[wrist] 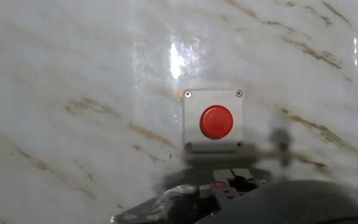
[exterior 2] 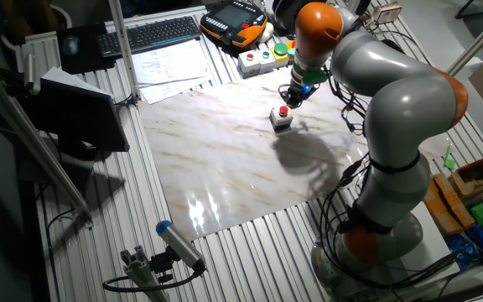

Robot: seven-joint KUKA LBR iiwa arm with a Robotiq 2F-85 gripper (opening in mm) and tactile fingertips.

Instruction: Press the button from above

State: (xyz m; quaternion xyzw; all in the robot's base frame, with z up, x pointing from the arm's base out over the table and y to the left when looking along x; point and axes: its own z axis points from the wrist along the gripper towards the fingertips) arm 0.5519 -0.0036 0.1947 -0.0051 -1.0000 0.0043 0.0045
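While the gripper (exterior 2: 293, 94) hangs above the marble board (exterior 2: 225, 159), the step in hand looks like the approach: lining up over the button (wrist: 216, 121) before any downward push. Nearest the lens in the hand view, a dark, blurred mass of the hand's own body fills the bottom edge, with a small metal part just above it; the fingertips themselves cannot be made out there, so whether the fingers are open or closed cannot be told. Just ahead of that mass sits the grey box (wrist: 212, 120), square, with a screw at each corner and the red button in its middle, flat on the board. In the fixed view the hand sits just above and slightly behind the box, apparently not touching it, though the gap is too small to judge surely.

The next move, as I judge it, calls for bringing the fingertips directly over the red cap, then a straight descent; an off-centre contact might land on the grey lid instead.

Farther beyond the hand lie the row of small button boxes (exterior 2: 262, 59) and the orange-black pendant (exterior 2: 233, 23), both well apart from the work.
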